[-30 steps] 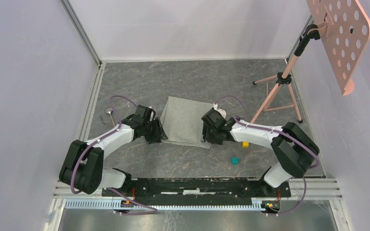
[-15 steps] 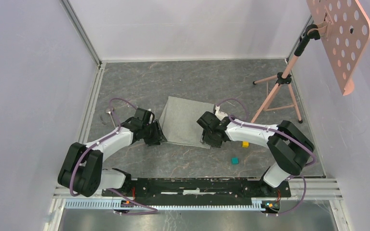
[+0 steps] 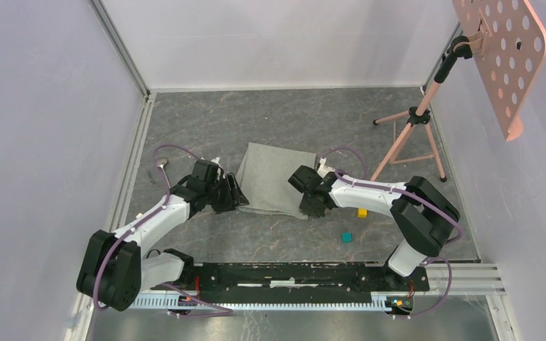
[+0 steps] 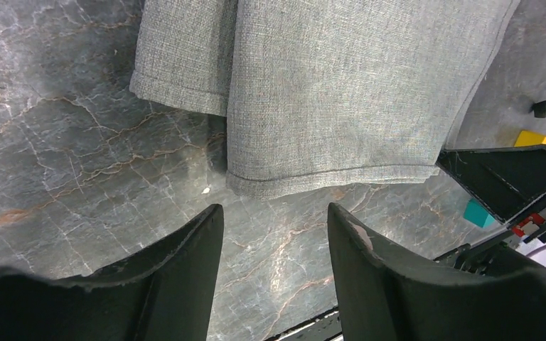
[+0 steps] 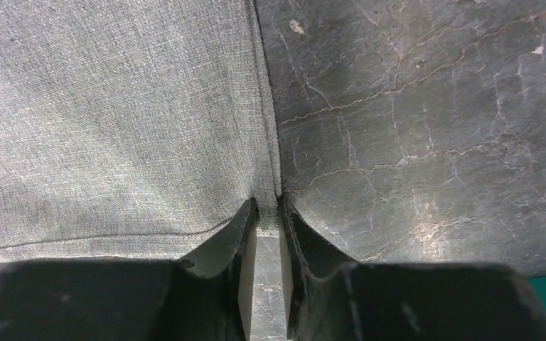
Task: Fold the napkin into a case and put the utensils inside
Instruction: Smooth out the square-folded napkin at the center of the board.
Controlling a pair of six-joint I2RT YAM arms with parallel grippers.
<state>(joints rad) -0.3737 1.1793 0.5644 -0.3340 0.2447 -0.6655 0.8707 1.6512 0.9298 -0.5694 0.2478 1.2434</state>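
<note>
Napkin [image 3: 274, 177] lies mid-table, its long axis running near to far (far end tipped slightly right). Right gripper [image 5: 267, 213] pinches its near right corner, jaws narrow. Left gripper [image 4: 274, 241] gapes wide over the table [image 4: 78, 177], just off the near left corner.

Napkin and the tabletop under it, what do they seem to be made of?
The napkin looks like matte grey-green woven cloth: a coarse thread weave, stitched hems and soft folded layers show. The tabletop looks like dark grey marble, or a marble-print surface, I cannot tell which: pale and rusty veins cross it, and light glints off its smooth face.
</note>
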